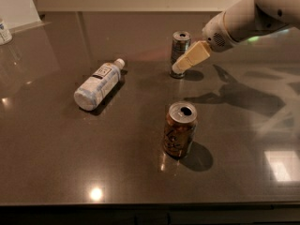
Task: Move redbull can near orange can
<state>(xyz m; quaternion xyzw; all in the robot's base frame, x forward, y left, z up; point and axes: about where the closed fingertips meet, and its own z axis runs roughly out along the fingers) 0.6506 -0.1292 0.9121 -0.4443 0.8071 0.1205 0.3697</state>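
You see the gripper (184,63), open and empty: redbull can (178,45) immediately to its left, orange can (179,130) apart, toward the camera.

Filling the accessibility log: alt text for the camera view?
The gripper, on an arm from the upper right, is at the right side of the upright redbull can on a dark table. The orange can stands nearer the camera; a water bottle lies on its side to the left.

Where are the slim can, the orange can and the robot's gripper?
redbull can (178,48): camera view, upper side wall.
orange can (178,136): camera view, lettered side.
gripper (181,66): camera view, pale tip beside the redbull can.
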